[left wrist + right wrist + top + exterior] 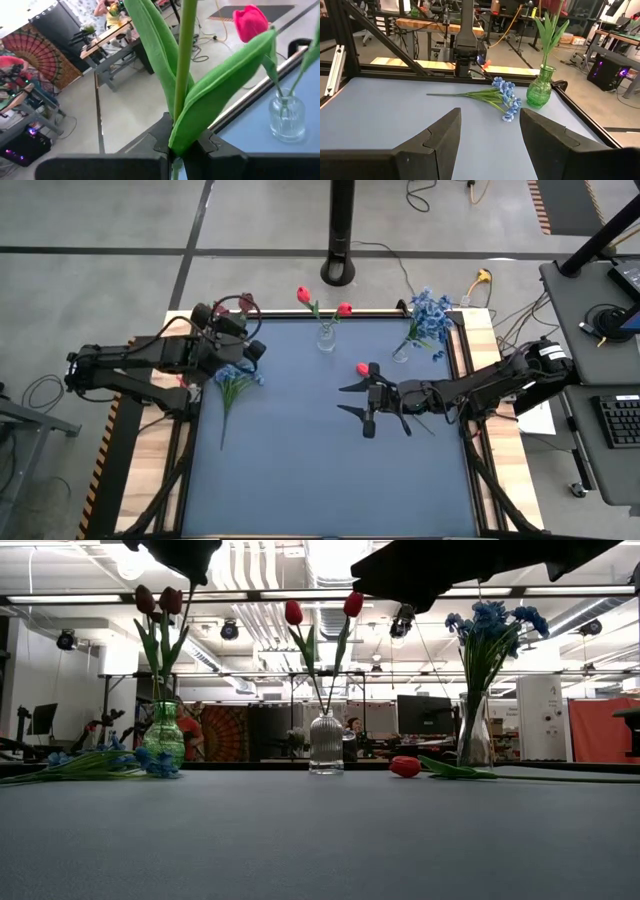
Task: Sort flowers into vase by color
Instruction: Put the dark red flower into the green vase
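Sorting is partly done. 2 red tulips (344, 309) stand in the clear vase (326, 337) at the counter's far edge, and blue blossoms (431, 315) fill the vase near the far right corner. The left tool (182, 150) clamps a flower stem (186, 55) over the green vase (540, 90) at the far left corner. Remaining: 1 blue bunch (236, 379) by the left edge and 1 red tulip (362, 368) mid-counter beside the half-open right tool (355, 400).

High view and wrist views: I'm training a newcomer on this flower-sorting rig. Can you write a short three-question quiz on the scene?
1. True or false: the right gripper is open and holds nothing.
2. The left gripper is shut on: A) a thin green flower stem; B) a cable; C) a glass vase.
3. Which flowers lie on the table beside the green glass vase?
Key: 1 true; 2 A; 3 the bunch of tiny blue blossoms.
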Available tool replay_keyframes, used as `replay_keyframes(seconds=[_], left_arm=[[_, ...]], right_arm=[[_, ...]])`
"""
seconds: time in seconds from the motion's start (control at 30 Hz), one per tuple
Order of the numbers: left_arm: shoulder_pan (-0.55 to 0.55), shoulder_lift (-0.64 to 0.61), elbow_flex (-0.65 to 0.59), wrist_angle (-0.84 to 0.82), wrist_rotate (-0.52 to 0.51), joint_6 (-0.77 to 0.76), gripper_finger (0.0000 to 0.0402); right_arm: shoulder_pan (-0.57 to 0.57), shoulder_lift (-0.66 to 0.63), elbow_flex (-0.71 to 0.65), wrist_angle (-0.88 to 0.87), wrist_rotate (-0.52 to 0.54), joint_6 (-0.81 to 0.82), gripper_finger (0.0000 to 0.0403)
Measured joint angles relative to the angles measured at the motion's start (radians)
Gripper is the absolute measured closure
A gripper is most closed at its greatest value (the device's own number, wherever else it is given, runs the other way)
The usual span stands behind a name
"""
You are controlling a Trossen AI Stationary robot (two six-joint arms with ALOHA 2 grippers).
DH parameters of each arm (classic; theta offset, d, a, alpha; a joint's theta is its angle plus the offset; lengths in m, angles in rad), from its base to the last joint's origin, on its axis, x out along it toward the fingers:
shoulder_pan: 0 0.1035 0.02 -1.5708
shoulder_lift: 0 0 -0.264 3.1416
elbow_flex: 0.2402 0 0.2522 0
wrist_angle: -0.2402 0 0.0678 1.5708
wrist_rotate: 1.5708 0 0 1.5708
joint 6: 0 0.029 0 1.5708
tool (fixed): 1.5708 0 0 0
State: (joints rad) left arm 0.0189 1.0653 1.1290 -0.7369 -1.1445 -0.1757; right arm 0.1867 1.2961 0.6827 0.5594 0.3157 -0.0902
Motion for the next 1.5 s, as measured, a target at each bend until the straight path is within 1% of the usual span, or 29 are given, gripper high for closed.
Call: replay_keyframes(seconds=[0.13, 0.43, 1.03, 1.17, 1.5], left_arm=[[0.038, 0.0, 0.0, 0.035, 0.001, 0.012, 0.0393], [0.122, 0.0, 0.0, 0.049, 0.001, 0.011, 0.0393], [0.194, 0.001, 0.0, 0.091, 0.04, 0.01, 0.0393], [0.212, 0.001, -0.007, 0.109, 0.091, 0.01, 0.0393], [0.258, 0.001, -0.051, 0.119, 0.091, 0.01, 0.0393]], right_arm=[[0.0, 0.0, 0.0, 0.0, 0.0, 0.0, 0.0207], [0.0, 0.0, 0.0, 0.0, 0.0, -0.009, 0.0207], [0.0, 0.0, 0.0, -0.001, 0.0, -0.016, 0.0207], [0.0, 0.0, 0.0, -0.001, 0.0, -0.018, 0.0207], [0.0, 0.0, 0.0, -0.001, 0.0, -0.019, 0.0207]])
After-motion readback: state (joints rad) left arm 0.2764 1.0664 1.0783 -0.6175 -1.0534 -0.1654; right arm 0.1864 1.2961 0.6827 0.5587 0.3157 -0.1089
